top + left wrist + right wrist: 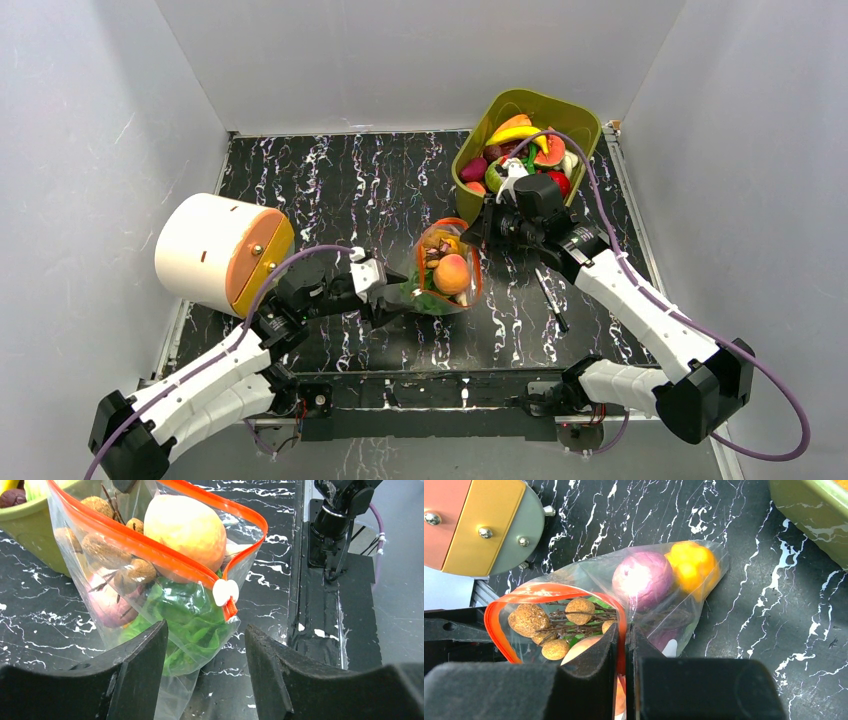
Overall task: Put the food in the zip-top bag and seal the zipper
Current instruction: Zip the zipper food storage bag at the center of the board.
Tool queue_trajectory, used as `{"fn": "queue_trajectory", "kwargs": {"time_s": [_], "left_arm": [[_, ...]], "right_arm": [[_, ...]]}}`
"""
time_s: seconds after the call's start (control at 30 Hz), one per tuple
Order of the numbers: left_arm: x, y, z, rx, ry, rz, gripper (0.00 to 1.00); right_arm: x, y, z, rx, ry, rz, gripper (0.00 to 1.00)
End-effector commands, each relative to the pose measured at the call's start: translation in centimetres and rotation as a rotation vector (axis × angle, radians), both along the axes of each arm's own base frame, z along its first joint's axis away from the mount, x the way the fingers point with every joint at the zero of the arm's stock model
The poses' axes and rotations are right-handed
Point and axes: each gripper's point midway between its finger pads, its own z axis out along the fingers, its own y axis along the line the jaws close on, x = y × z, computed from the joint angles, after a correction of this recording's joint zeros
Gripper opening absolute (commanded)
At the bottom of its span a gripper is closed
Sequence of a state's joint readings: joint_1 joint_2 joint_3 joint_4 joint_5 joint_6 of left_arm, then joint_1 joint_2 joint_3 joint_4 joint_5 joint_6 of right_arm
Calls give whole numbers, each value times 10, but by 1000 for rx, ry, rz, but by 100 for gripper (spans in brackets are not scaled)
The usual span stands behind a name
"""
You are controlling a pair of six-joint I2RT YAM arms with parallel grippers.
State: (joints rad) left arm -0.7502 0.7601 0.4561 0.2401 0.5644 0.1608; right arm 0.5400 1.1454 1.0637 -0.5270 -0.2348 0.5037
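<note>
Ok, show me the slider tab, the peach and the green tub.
slider tab (225,592), left wrist view, middle of the white tab.
peach (187,527), left wrist view, its rounded front.
green tub (572,114), top view, bare far inner wall.

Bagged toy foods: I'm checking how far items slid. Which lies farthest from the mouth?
The lumpy yellow-orange toy pepper, in the clear bag's closed corner; the round purple piece and brown balls sit nearer the mouth.
</note>
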Motion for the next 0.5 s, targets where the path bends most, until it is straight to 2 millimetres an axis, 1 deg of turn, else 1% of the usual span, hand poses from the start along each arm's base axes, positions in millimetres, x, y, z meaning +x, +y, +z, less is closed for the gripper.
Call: {"fn": "queue_trajectory", "kwargs": {"time_s": [0.0,0.3,0.4,0.47], "left_arm": [[2,-7,11,-59,-54,-11,57],[9,-7,7,-56,-103,19,47],[11,-9,8,-71,-118,25,47],[11,-13,6,-80,-105,17,50]], "right_arm": [[11,3,21,56,-70,-16,0],[11,2,18,57,-68,-21,0],[11,1,14,50,-62,-28,0],[11,1,13,53,-60,-29,0]]}}
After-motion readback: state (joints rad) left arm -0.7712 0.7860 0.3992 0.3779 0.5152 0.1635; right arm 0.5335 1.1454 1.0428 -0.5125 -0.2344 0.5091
